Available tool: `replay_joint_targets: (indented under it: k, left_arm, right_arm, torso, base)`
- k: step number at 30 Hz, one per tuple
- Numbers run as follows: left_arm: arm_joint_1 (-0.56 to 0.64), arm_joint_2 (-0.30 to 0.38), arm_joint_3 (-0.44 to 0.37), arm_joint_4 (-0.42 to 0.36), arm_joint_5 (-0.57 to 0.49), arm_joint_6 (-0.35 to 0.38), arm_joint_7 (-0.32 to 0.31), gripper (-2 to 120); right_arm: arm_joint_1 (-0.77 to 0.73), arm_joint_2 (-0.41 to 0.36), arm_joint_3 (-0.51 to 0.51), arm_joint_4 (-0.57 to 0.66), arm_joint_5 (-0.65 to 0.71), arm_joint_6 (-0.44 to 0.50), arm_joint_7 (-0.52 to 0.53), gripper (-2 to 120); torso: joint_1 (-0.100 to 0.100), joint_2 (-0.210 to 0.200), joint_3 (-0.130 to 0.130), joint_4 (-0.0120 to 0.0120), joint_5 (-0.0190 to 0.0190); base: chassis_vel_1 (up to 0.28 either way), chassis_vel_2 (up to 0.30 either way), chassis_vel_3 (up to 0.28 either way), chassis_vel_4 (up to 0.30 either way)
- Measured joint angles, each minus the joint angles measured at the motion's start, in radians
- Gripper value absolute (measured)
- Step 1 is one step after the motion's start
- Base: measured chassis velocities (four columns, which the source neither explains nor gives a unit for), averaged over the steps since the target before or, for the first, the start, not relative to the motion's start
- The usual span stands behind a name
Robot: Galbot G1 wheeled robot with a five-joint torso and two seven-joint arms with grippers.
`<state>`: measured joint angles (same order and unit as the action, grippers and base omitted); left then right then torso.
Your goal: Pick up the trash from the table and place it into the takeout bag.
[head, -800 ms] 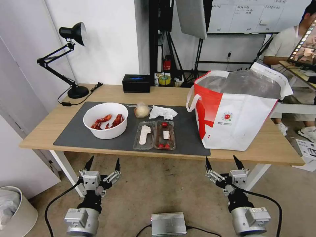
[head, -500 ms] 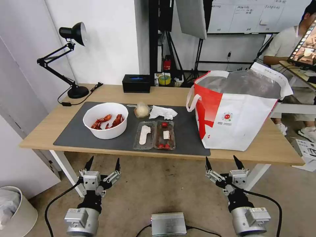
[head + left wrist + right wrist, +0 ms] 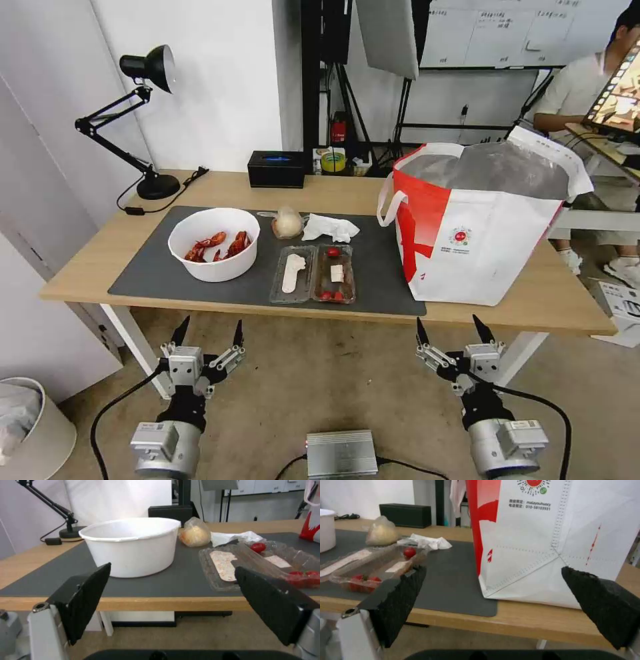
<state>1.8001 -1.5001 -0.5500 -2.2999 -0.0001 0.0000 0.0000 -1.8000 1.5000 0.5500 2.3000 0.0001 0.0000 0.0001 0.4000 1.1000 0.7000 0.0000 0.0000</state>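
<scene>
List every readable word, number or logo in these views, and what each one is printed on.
"malayouhuoxy": takeout bag, under its round logo.
"010-58103931": same bag, the line below.
Characters above those lines: too blurred to read.
Whiteboard writing: too small to read.

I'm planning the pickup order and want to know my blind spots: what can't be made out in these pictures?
- Inside of the takeout bag: head view, its foil lining and rim hide the bottom.
- Bowl contents: left wrist view, its wall hides them.
- Small clear bag: what its beige lump is cannot be told.
- Bag's top: right wrist view, cut off by the edge.
</scene>
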Motion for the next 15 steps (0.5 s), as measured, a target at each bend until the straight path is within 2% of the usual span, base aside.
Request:
replay_joint_targets:
  k: [7, 8, 10, 11, 12, 15]
  left_arm:
    - [-0.002, -0.002, 0.006, 0.002, 0.0, 0.005, -0.001, 100]
    - [-0.012, -0.016, 0.034, 0.015, 0.0, 0.028, -0.017, 100]
    - [-0.049, -0.068, 0.143, 0.065, 0.0, 0.113, -0.059, 100]
    - [-0.049, -0.068, 0.143, 0.065, 0.0, 0.113, -0.059, 100]
    - [-0.06, -0.084, 0.179, 0.082, 0.0, 0.135, -0.07, 100]
    - [-0.065, -0.094, 0.195, 0.092, 0.006, 0.119, -0.079, 100]
  right_arm:
    - [0.001, -0.001, 0.0, -0.001, 0.0, 0.0, -0.001, 100]
    - [0.007, -0.005, -0.001, -0.009, 0.0, 0.001, -0.003, 100]
    - [0.06, -0.046, -0.005, -0.081, -0.011, 0.024, -0.038, 100]
    - [0.06, -0.046, -0.005, -0.081, -0.011, 0.024, -0.038, 100]
    - [0.098, -0.073, -0.008, -0.132, -0.019, 0.041, -0.062, 100]
    - [0.149, -0.111, -0.013, -0.195, -0.029, 0.083, -0.101, 100]
  torso:
    - [0.0, 0.0, 0.0, 0.0, 0.0]
    - [0.0, 0.0, 0.0, 0.0001, 0.0005]
    - [0.0, 0.0, 0.0, -0.0002, -0.0001]
    - [0.0, 0.0, 0.0, -0.0002, -0.0001]
    - [0.0, 0.0, 0.0, -0.0003, -0.0001]
    - [0.0, 0.0, 0.0, 0.0004, 0.0009]
  base:
    - [0.0, 0.0, 0.0, 0.0]
    - [0.0, 0.0, 0.0, 0.0]
    - [0.0, 0.0, 0.0, 0.0]
    - [0.0, 0.0, 0.0, 0.0]
    - [0.0, 0.0, 0.0, 0.0]
    - [0.0, 0.0, 0.0, 0.0]
